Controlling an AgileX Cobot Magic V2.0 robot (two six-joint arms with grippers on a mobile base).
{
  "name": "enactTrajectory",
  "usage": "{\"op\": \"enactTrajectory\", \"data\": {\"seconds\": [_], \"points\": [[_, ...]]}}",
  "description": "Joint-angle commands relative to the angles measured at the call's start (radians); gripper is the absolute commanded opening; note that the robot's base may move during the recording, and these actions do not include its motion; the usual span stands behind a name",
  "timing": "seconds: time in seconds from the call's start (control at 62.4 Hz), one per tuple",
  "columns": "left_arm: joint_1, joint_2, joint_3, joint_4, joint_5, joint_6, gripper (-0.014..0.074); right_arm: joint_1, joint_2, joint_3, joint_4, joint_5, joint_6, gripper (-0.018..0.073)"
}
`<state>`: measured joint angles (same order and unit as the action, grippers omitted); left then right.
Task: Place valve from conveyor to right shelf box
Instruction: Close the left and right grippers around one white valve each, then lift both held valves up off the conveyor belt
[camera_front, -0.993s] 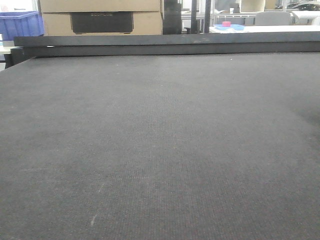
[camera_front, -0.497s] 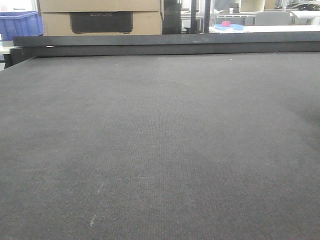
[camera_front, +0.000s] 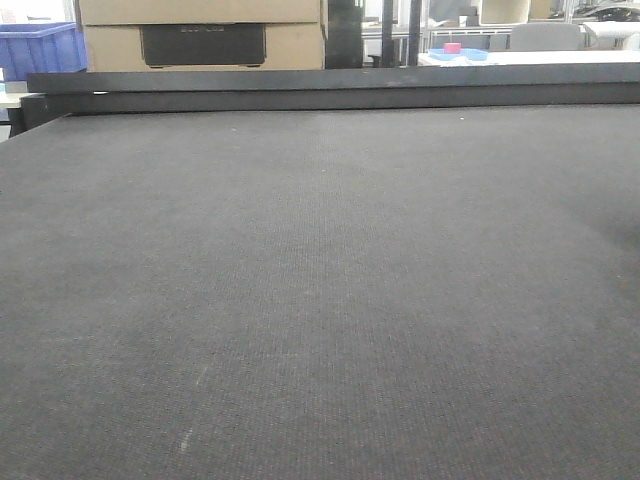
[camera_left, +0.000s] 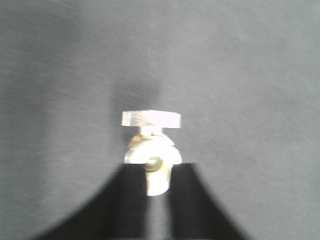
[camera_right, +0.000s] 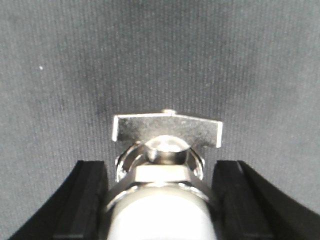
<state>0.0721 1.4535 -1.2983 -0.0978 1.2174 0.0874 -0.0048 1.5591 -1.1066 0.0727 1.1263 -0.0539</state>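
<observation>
The conveyor (camera_front: 320, 280) fills the front view as a dark grey woven belt, with no valve or gripper showing there. In the left wrist view, which is blurred, a small pale metal valve (camera_left: 152, 145) with a flat handle is held above the belt (camera_left: 240, 75); my left gripper (camera_left: 159, 170) is shut on its round end. In the right wrist view a larger shiny valve (camera_right: 167, 130) sits deep between the black fingers of my right gripper (camera_right: 160, 167), which press on both sides of its body over the belt (camera_right: 160, 50). The right shelf is out of view.
A black rail (camera_front: 330, 90) edges the belt's far side. Behind it stand a cardboard box (camera_front: 200, 35), a blue bin (camera_front: 40, 45) at the far left, and a white table with a pink object (camera_front: 453, 48) at the back right.
</observation>
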Motion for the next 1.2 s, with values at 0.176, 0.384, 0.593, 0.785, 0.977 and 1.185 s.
{"op": "enactTrajectory", "data": {"seconds": [0.176, 0.384, 0.593, 0.785, 0.977, 1.185], "points": [[0.002, 0.059, -0.01, 0.001, 0.004, 0.005, 0.0482, -0.003, -0.001, 0.002, 0.008, -0.051, -0.001, -0.0162], [-0.01, 0.091, 0.038, 0.014, 0.004, 0.007, 0.0484, -0.003, 0.002, 0.002, 0.008, -0.057, -0.001, -0.0162], [-0.077, 0.092, 0.121, 0.098, -0.066, 0.007, 0.0484, -0.003, 0.002, 0.002, 0.008, -0.061, -0.001, -0.0162], [-0.089, 0.093, 0.169, 0.109, -0.148, 0.007, 0.0484, -0.003, 0.002, 0.002, 0.008, -0.055, -0.001, -0.0162], [-0.089, 0.103, 0.169, 0.109, -0.176, 0.007, 0.0473, -0.003, 0.002, 0.002, 0.008, -0.051, -0.001, -0.0162], [-0.089, 0.127, 0.169, 0.107, -0.178, 0.007, 0.0472, -0.003, 0.002, 0.002, 0.008, -0.051, -0.001, -0.0162]]}}
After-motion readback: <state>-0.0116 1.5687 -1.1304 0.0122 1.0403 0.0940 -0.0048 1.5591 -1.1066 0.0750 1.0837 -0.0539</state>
